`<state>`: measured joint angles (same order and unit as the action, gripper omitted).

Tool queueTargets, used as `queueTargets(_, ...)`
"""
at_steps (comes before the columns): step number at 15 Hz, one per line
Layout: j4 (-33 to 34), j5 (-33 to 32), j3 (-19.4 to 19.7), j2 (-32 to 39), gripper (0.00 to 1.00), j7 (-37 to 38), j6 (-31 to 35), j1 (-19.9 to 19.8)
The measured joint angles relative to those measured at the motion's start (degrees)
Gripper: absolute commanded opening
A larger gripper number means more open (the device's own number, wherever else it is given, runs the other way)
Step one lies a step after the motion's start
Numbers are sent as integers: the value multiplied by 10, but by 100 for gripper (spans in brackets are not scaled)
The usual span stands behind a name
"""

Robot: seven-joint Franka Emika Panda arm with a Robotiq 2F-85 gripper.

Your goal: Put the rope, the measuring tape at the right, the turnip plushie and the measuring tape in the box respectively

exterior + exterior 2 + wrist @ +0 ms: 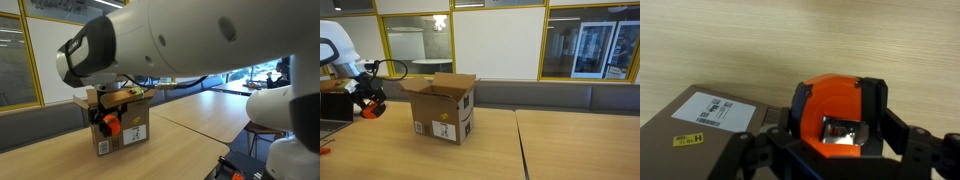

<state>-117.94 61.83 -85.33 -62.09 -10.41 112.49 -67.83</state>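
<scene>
Clutching orange measuring tape [835, 112], claw [833, 150] beside white-labelled box [685, 140]

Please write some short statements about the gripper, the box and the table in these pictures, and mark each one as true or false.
1. The fingers grip an orange and black measuring tape. True.
2. The top flaps of the brown cardboard box are closed. False: they stand open.
3. The measuring tape lies inside the box. False: it is held outside, beside the box.
4. The box stands on a light wooden table. True.
5. A white label is on the box. True.
</scene>
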Motion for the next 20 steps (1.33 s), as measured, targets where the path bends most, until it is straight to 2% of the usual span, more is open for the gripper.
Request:
queueTargets(9, -85, -118, 152, 96, 62, 1, 118, 136)
queueTargets(12, -115, -163, 199, 157, 62, 0, 190, 176)
queueTargets(16, -142, -244, 257, 272, 62, 0, 301, 224)
queueTargets(18, -143, -267, 279, 332, 62, -8, 340, 235)
queueTargets(20, -134, -267, 279, 380, 62, -31, 354, 212)
